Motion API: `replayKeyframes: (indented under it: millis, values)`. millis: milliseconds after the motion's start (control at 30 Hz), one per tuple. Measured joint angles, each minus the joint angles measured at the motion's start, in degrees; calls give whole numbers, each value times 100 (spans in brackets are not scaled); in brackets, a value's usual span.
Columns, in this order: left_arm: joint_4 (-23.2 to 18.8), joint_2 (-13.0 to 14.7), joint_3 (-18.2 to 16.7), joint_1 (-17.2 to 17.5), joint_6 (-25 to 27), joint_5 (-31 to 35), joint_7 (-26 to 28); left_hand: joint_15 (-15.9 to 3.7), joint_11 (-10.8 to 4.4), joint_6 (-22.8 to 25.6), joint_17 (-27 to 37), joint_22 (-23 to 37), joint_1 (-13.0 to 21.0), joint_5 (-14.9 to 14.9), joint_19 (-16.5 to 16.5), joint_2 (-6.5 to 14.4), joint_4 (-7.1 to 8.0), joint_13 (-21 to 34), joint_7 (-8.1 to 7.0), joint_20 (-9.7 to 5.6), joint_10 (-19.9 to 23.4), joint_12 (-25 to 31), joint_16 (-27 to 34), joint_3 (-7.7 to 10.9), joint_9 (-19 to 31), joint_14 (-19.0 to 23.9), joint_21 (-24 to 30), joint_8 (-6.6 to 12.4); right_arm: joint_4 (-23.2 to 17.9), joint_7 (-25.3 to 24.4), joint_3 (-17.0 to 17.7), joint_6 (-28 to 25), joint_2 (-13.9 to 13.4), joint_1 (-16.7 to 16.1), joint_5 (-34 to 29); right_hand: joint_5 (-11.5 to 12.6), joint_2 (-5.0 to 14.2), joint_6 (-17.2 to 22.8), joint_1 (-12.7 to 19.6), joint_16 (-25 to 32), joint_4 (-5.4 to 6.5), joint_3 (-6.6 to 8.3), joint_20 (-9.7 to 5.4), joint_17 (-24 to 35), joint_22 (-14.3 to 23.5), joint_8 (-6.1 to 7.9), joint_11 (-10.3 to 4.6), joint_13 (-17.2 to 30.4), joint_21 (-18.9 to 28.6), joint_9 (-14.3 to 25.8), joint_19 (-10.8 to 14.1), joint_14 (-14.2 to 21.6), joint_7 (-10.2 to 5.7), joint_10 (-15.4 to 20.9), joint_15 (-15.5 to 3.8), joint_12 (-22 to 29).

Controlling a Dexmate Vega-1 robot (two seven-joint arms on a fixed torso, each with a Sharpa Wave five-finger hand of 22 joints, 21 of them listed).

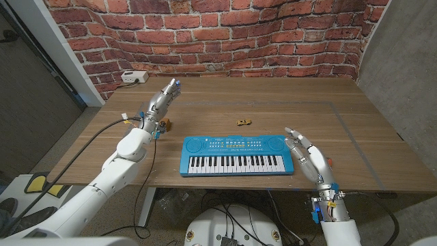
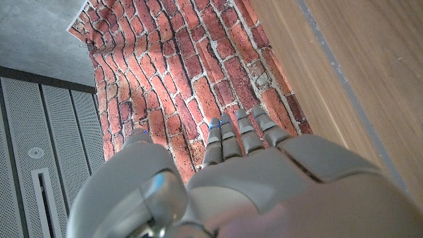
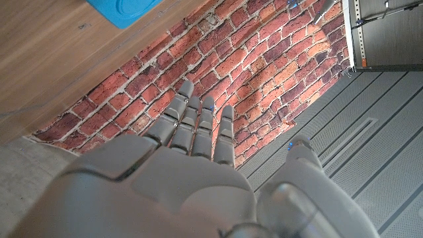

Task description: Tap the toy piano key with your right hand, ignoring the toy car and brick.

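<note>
Toy piano (image 1: pixel 236 155) is lying near the front edge of the worktop (image 1: pixel 293 116), keys facing the robot. Right hand (image 1: pixel 307 158) is hovering just beside the piano's right end, fingers spread, holding nothing. Left hand (image 1: pixel 160 102) is reaching out over the worktop's left side, well apart from the piano, fingers extended and holding nothing. A small toy car (image 1: pixel 243 122) is sitting behind the piano; a small brown brick (image 1: pixel 166 124) is lying by the left wrist.

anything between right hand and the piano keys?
No. In the head view the right hand sits just off the toy piano's right end, with nothing between them.
</note>
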Motion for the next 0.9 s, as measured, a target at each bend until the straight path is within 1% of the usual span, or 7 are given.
replayKeyframes:
  millis: [267, 500, 533, 700, 767, 867, 900]
  values:
    - [-23, -2, -15, -6, 12, 31, 52, 0, -30, 11, 0, 0, -59, 0, 0, 59, 15, 0, -5, 0, 30, 0, 0, -15, 0, 0, 0, 0, -6, -555, 79, -137, -85, -142, -593, 0, -1, 153, 106, 0, -67, 10, -11, 0, 0, 0, -107, 0, -46, 0, 136, 103, -91, 107, -102, 0]
    - [-59, 0, -34, -6, 32, 48, 94, -30, 0, 39, 0, 0, -59, 1, -1, 59, 15, 0, 23, 0, 60, 0, 0, -15, 0, 30, 0, 0, -312, -828, 273, -465, -299, -503, -1103, 27, 53, 214, 159, 0, -90, 34, 3, 1, 0, 0, -168, 0, -46, 0, 230, 176, -152, 168, -175, 0]
    - [-72, 7, -41, -3, 35, 50, 94, -30, 0, 39, 0, 0, -59, 1, -1, 59, 15, 0, 23, 0, 60, 0, 0, -15, 0, 30, 0, 0, -377, -909, 299, -753, -337, -564, -1451, 27, 69, 214, 175, 0, -100, 45, 11, 1, 0, 0, -168, 0, -46, 0, 237, 176, -152, 168, -175, 0]
    - [-80, 19, -45, -3, 39, 56, 91, -30, -24, 39, -1, 0, -59, 3, -1, 59, 15, 0, 23, 0, 83, 0, 0, -15, -1, 30, -44, 0, -650, -944, 385, -1246, -528, -819, -1990, 27, 147, 159, 305, -24, -166, 114, -19, 1, 0, 0, -232, 0, -78, 0, 267, 205, -207, 104, -204, -6]
    - [-83, 20, -45, -6, 41, 59, 82, -30, -24, 39, 0, 0, -59, 2, -1, 59, 15, 0, 23, 0, 83, 0, 0, -15, 0, 30, -44, 0, -744, -946, 402, -1574, -613, -915, -2299, 27, 104, 156, 386, -50, -199, 147, -19, 1, 0, -27, -255, 0, -97, 19, 267, 205, -210, 40, -204, -64]
    - [-87, 22, -45, -11, 51, 68, 74, -30, -24, 39, -1, 0, -59, 3, -1, 59, 15, 1, 23, 0, 83, 0, 0, -15, 0, 30, -44, 0, -847, -949, 404, -1719, -712, -1014, -2436, 27, 52, 128, 509, -72, -230, 178, -19, 1, 0, -48, -218, 0, -146, 31, 267, 133, -238, -52, -217, -116]
    - [-100, 31, -44, -20, 55, 72, 72, -30, -24, 39, -1, 0, -59, 3, -1, 59, 15, 1, 23, 0, 83, 0, 0, -15, -1, 29, -44, 0, -882, -963, 396, -1991, -755, -1046, -2651, 27, 24, 126, 534, -72, -232, 179, -19, 1, 0, -48, -221, 0, -167, 31, 266, 114, -239, -73, -202, -117]
